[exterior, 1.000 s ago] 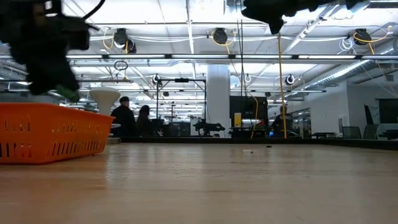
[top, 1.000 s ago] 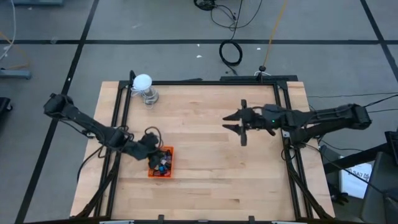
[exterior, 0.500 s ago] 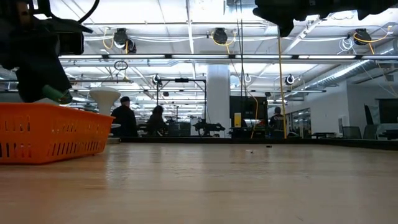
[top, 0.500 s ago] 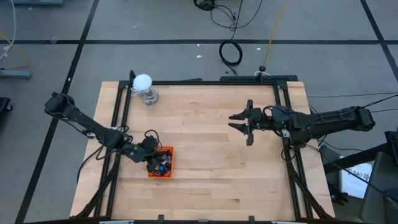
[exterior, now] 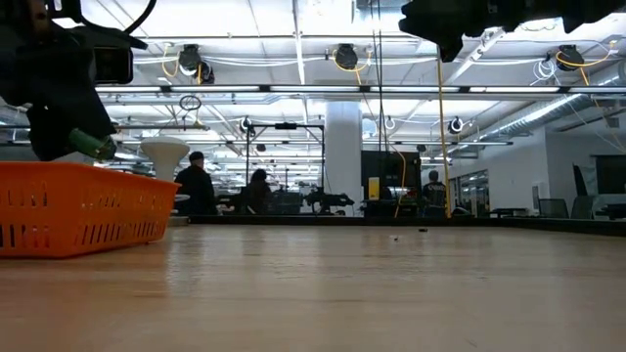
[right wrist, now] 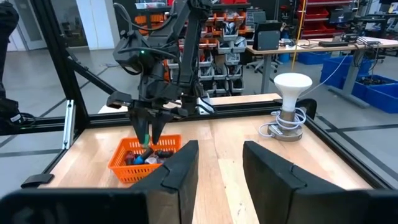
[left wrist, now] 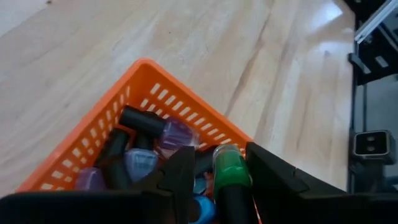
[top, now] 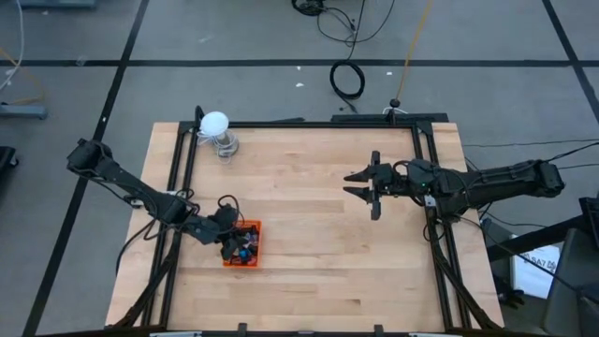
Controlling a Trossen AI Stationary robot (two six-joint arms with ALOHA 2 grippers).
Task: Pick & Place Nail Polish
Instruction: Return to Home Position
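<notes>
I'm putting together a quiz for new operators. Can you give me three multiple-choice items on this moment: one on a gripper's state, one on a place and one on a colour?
1. The right gripper is:
A. open, holding nothing
B. shut on a bottle
C. shut, holding nothing

2. The orange tray stands:
A. beside the white ball
B. below the left gripper
C. below the right gripper

3. The nail polish bottle in the left gripper is:
A. red
B. cream
C. green

Answers:
1 A: in the right wrist view its fingers stand apart with nothing between them.
2 B: the high view shows the left gripper over the tray, at the table's left.
3 C: the left wrist view shows a green bottle between the fingers, above the tray.
</notes>
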